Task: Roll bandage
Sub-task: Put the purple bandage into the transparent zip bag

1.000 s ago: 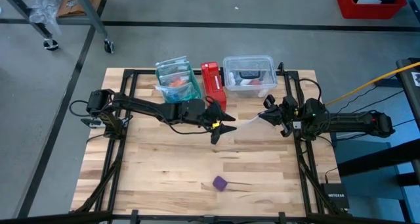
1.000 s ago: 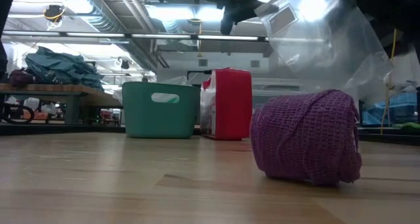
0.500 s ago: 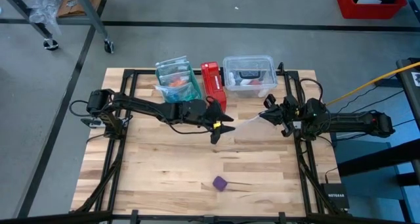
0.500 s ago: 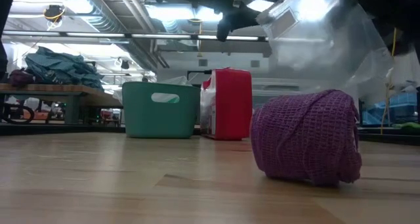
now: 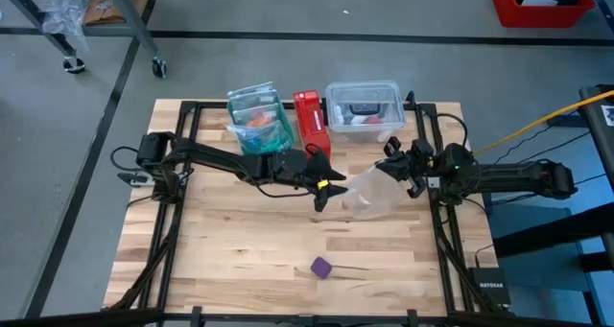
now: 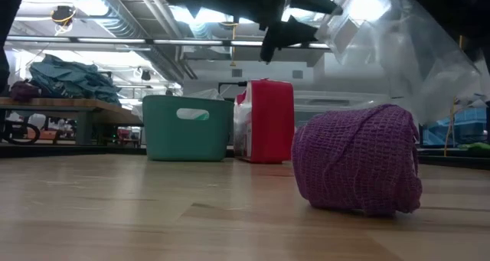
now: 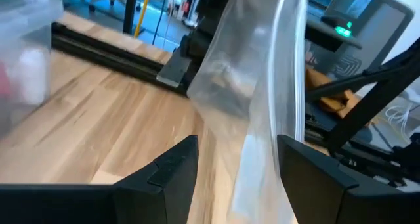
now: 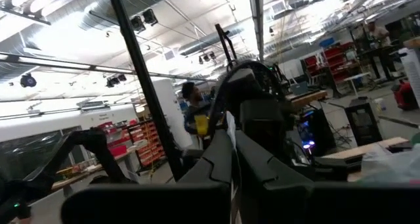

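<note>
The purple bandage [image 5: 321,267] is a small coiled roll lying on its side on the wooden table near the front edge; it looms close in the low view [image 6: 356,160]. No gripper touches it. My right gripper [image 5: 393,166] is shut on a clear plastic bag [image 5: 372,193] held above the table's middle right. My left gripper [image 5: 326,188] is open at the bag's left side. In the left wrist view its fingers [image 7: 236,145] stand on either side of the bag's edge [image 7: 289,112]. My right gripper holds the clear bag by its upper right edge [image 5: 387,172], coming level from the table's right. The bag hangs from it toward the left, puffed out and clear of the table. My left gripper's open fingers straddle the bag's edge; I cannot tell whether they touch it.
A red box [image 5: 311,121], a teal bin [image 5: 257,116] with packets and a clear lidded container [image 5: 364,106] stand along the far edge. Dark frame rails [image 5: 436,221] run down both sides. Bare wood lies around the bandage.
My left gripper has moved down a little beside the bag, staying open. The bag in my right gripper has spread out and now hangs larger and lower on its left side. The bandage has stayed where it was.
</note>
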Robot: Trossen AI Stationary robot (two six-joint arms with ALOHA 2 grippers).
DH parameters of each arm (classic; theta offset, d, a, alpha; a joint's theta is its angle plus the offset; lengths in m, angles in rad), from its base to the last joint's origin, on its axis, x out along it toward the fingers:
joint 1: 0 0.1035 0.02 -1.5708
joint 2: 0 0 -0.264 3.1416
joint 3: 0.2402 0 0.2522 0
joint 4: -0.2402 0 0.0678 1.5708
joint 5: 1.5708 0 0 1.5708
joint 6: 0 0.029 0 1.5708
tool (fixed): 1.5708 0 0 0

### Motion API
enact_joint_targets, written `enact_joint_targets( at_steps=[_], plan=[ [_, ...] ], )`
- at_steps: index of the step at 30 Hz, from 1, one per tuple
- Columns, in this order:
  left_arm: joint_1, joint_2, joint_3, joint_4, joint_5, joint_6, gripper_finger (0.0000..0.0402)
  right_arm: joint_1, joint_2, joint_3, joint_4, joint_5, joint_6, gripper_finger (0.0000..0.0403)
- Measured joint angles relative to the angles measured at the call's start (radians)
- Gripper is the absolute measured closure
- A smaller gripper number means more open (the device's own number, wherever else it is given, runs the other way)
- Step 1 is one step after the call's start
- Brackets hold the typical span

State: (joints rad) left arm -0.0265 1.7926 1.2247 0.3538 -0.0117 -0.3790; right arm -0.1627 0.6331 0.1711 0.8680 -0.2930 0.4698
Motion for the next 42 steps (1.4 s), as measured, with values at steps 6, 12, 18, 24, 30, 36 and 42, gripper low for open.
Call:
enact_joint_targets(
  at_steps=[6, 12, 18, 24, 30, 36, 42],
  plan=[
    [0.000, 0.009, 0.000, 0.005, 0.002, 0.016, 0.0229, 0.000, 0.052, 0.000, 0.018, 0.013, 0.017, 0.0398],
    [0.003, 0.009, 0.000, 0.007, 0.006, 0.026, 0.0299, 0.000, 0.101, 0.002, 0.090, 0.013, 0.030, 0.0398],
    [-0.005, 0.009, 0.000, 0.004, 0.057, 0.026, 0.0343, 0.000, 0.177, 0.062, 0.084, 0.004, 0.030, 0.0398],
    [-0.025, 0.009, 0.000, -0.050, 0.090, 0.026, 0.0327, 0.000, 0.269, 0.148, 0.079, -0.043, 0.023, 0.0398],
    [-0.027, 0.008, 0.000, -0.071, 0.090, -0.002, 0.0282, 0.000, 0.325, 0.195, 0.078, -0.069, 0.022, 0.0398],
    [-0.029, 0.008, 0.000, -0.072, 0.090, -0.013, 0.0304, 0.000, 0.332, 0.197, 0.047, -0.030, 0.019, 0.0398],
    [-0.027, -0.007, -0.001, -0.084, 0.094, -0.008, 0.0393, 0.000, 0.331, 0.198, -0.050, -0.028, 0.040, 0.0398]
  ],
)
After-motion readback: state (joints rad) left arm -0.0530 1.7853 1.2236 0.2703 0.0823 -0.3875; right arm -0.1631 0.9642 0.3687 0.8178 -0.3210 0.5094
